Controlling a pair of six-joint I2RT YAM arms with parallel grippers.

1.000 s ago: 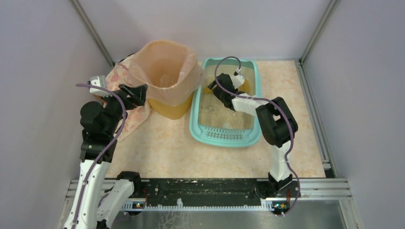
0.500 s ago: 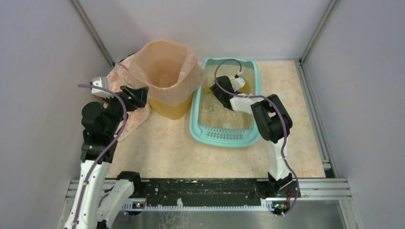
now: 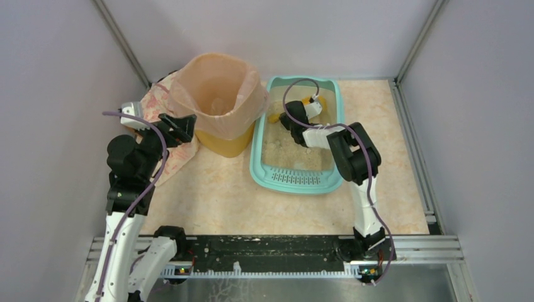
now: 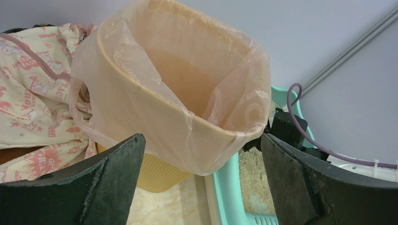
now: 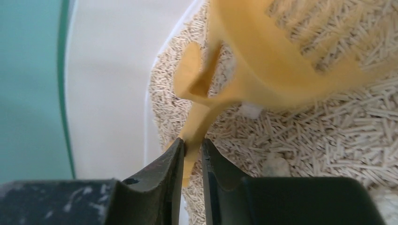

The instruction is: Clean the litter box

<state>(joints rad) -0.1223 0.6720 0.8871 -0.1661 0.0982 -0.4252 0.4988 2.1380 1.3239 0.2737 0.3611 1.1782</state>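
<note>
The teal litter box (image 3: 262,165) lies on the table right of centre, its slotted grille at the near end and beige litter (image 3: 277,150) inside. In the right wrist view, litter pellets (image 5: 328,131) lie against the box's pale inner wall (image 5: 108,84). A yellow slotted scoop (image 5: 263,51) rests on the litter near the far end. My right gripper (image 5: 192,143) is shut on its thin handle (image 5: 199,119); from above, the gripper (image 3: 288,118) sits over the box and hides most of the scoop (image 3: 313,100). My left gripper (image 3: 179,124) hangs open beside the bin, holding nothing (image 4: 201,140).
A squarish yellow bin with a peach bag liner (image 3: 217,94) stands just left of the litter box, almost touching it (image 4: 178,93). A patterned cloth (image 3: 160,154) lies behind and left of the bin. Pale clumps (image 5: 276,165) sit in the litter. Walls close three sides.
My right gripper's jaws have closed onto the scoop handle, and the right arm's elbow has shifted a little left and forward. The left arm has barely moved.
</note>
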